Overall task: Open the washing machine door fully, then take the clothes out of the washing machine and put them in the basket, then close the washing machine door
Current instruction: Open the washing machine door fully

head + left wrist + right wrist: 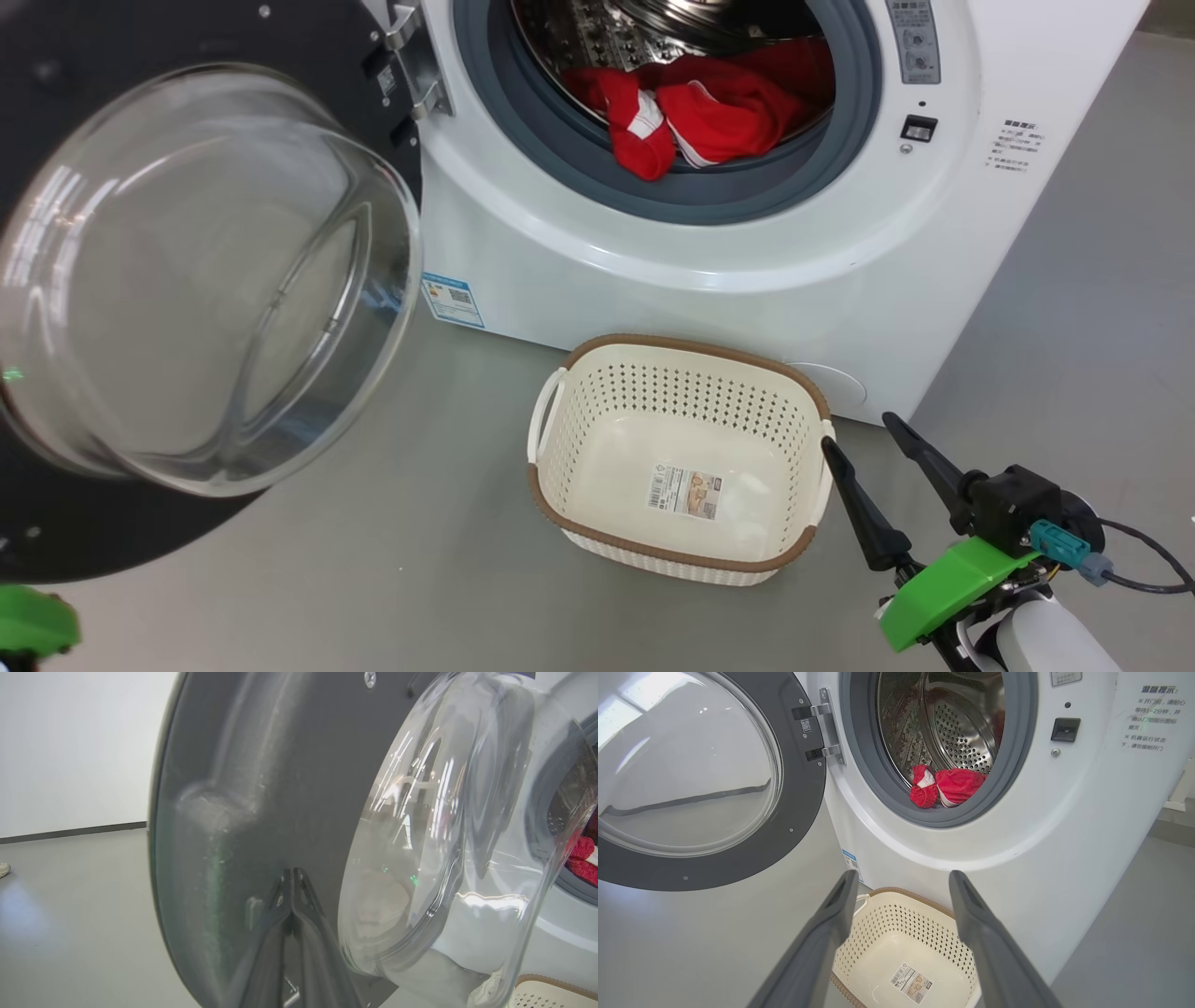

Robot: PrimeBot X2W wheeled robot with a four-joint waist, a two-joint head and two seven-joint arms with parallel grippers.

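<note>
The bright red, white-trimmed fabric clothes [719, 117] lie bunched at the near lip of the steel drum [597, 28] in the big white front-loading washing machine [747, 308], none yet in the cream perforated plastic basket [672, 392] on the grey floor [420, 560] before it. The round black-rimmed glass door [205, 271] hangs wide at the left, so opening looks done. The left hand [293, 877], pressed together, points at its dark rim, and the right hand [857, 431] is spread beside the basket.

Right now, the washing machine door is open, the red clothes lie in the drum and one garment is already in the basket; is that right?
No: the head view shows the basket holding just a paper label. The door is open and the clothes lie in the drum.
</note>
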